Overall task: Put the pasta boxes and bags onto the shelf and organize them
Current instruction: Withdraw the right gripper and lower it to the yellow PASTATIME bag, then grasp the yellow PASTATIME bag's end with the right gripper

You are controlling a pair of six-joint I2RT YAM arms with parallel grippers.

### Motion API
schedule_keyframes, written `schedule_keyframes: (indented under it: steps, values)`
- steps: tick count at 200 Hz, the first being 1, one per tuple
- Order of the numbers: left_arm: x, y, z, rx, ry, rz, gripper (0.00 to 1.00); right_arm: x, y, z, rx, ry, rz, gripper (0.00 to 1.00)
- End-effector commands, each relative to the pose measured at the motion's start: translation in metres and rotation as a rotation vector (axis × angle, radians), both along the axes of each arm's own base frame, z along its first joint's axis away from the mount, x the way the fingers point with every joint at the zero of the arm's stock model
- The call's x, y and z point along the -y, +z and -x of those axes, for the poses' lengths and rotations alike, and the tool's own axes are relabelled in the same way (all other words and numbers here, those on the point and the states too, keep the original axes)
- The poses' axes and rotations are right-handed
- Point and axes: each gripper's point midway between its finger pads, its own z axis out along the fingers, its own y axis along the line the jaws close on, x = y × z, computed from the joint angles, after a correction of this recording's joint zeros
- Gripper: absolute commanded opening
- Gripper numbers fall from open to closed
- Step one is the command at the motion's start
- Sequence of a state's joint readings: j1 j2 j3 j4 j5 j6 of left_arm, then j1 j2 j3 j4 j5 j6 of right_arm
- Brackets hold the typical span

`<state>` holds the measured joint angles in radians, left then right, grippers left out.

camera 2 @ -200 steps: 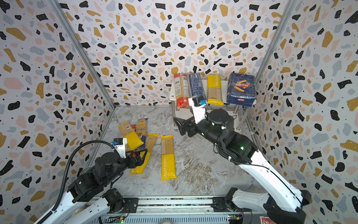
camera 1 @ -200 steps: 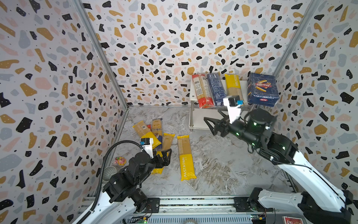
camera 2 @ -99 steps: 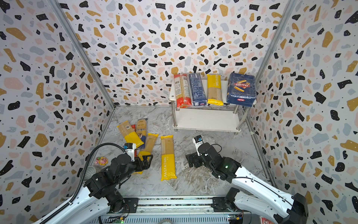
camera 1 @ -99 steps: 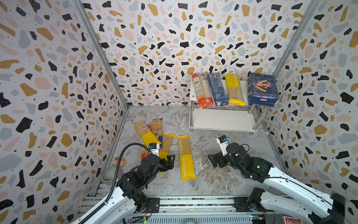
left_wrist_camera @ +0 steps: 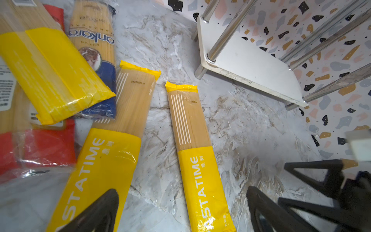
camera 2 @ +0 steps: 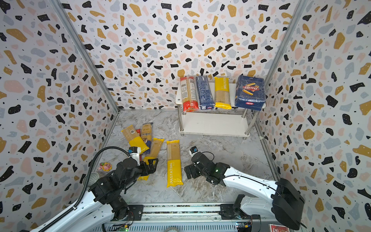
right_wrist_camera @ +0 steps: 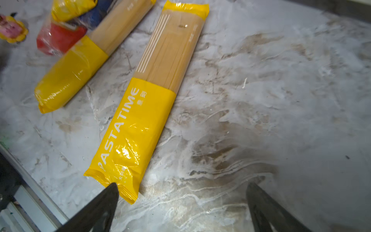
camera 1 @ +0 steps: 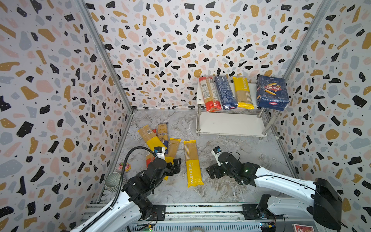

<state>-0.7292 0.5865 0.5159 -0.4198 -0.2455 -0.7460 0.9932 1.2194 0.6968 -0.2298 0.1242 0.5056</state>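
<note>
moved: right gripper (camera 1: 210, 172) is down from the shelf (camera 1: 230, 125), now low over the floor (camera 1: 241, 152) | left gripper (camera 1: 175, 165): at the pile (camera 1: 158, 138) | both: jaws spread wide, holding nothing | bag (camera 1: 192, 160): long, yellow, flat between them

Base rail (camera 1: 200, 210): ribbed grey metal, carrying both arms. The left arm (camera 1: 112, 211) has a white link nearest the rail and black joint housings beyond, with a black corrugated hose (camera 1: 128, 158) looped over it. The right arm (camera 1: 281, 180) has white links, a bulky black housing (camera 1: 327, 202) at the rail's right end and one green lamp (camera 1: 246, 170). Each wrist bears a white camera block (camera 1: 158, 150), blue-capped. Black fingers, tapering to points, on the left gripper (left_wrist_camera: 181, 189) and right gripper (right_wrist_camera: 181, 184).
</note>
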Motion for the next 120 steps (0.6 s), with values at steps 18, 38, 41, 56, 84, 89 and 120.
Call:
schedule_keyframes:
  steps: [18, 38, 41, 56, 84, 89, 120]
  values:
    - [-0.014, 0.026, 0.001, 0.065, 0.046, 0.017, 0.99, -0.039, 0.013, -0.01, 0.008, 0.003, -0.046, 0.99]
    - [-0.022, 0.043, 0.004, 0.097, 0.064, 0.028, 1.0, -0.054, 0.001, -0.009, -0.022, 0.014, -0.02, 0.99]
    - [-0.023, 0.046, 0.005, 0.103, 0.066, 0.03, 1.0, -0.057, 0.0, -0.008, -0.025, 0.016, -0.02, 0.99]
    - [-0.027, 0.062, 0.007, 0.131, 0.066, 0.036, 0.99, -0.068, -0.011, -0.006, -0.051, 0.028, 0.001, 0.99]
    - [-0.032, 0.083, 0.012, 0.168, 0.058, 0.031, 0.99, -0.086, -0.023, -0.002, -0.082, 0.038, 0.024, 0.99]
    - [-0.033, 0.085, 0.012, 0.173, 0.057, 0.03, 1.0, -0.089, -0.024, -0.001, -0.085, 0.038, 0.026, 0.99]
    - [-0.038, 0.093, 0.018, 0.192, 0.057, 0.032, 0.99, -0.098, -0.039, -0.001, -0.107, 0.018, 0.063, 0.99]
